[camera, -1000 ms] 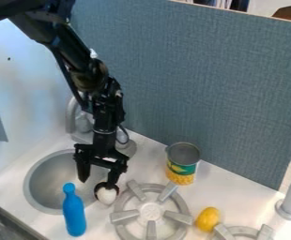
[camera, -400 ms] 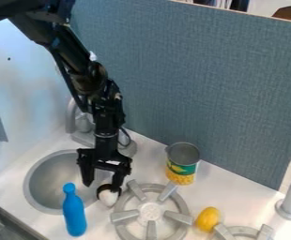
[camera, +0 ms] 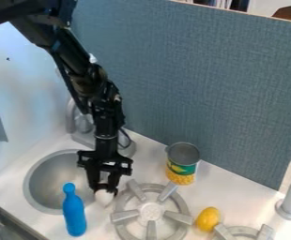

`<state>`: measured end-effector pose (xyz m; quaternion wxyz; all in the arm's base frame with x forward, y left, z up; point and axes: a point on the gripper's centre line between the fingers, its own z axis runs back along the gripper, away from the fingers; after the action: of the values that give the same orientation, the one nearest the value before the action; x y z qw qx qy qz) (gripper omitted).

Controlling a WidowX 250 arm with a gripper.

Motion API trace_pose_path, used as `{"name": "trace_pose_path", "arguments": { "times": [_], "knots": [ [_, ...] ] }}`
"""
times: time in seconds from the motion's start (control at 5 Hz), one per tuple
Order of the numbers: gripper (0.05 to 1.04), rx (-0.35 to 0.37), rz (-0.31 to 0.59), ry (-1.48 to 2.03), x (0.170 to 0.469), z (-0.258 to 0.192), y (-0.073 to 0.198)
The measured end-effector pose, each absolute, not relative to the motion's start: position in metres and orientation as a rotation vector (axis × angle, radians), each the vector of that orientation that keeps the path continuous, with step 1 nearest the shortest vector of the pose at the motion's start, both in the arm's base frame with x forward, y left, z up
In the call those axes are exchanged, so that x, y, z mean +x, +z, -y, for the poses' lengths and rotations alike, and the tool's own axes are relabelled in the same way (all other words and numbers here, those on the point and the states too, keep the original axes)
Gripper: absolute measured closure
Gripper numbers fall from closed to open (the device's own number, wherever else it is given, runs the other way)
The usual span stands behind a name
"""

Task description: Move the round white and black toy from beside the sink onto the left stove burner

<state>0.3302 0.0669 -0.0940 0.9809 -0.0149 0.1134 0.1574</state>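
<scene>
1. Two fingers (camera: 113,182) of the gripper (camera: 104,190) are standing narrow, their tips apparently pinching the top of the white rounded item (camera: 103,198); how firmly is not showing.
2. That item is sitting low between the sink (camera: 26,185) and the burner grate (camera: 151,212); whether it is touching the bench (camera: 229,194) is unclear.
3. Its smooth, curving surface is probably offering little purchase, so a high pinch could be squeezing it downward and out of the tips.
4. Because the sink's rim is lying so near, a slipped item could be rolling into the basin.
5. The grate's raised prongs are also crowding the grasp; a low sideways swing could be catching a fingertip or knocking the item loose.
6. A blue bottle (camera: 74,213) is standing nearby, narrow and likely tippy, so a sweep towards it could be toppling it.
</scene>
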Motion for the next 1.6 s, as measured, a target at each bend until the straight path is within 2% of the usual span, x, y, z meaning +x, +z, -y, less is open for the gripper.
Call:
{"name": "trace_pose_path", "arguments": {
  "times": [0.4,0.6,0.8,1.0,1.4,1.6],
  "knots": [
    [0.582,-0.038,-0.229,0.329,0.329,-0.066,-0.094],
    [0.637,0.005,-0.213,0.285,0.324,-0.069,-0.074],
    [0.744,0.025,-0.102,0.156,0.332,-0.047,-0.041],
    [0.765,0.012,-0.088,0.05,0.323,-0.029,-0.037],
    [0.765,-0.048,-0.136,-0.068,0.302,-0.016,-0.035],
    [0.765,-0.094,-0.106,-0.114,0.312,0.005,-0.035]
  ]
}}
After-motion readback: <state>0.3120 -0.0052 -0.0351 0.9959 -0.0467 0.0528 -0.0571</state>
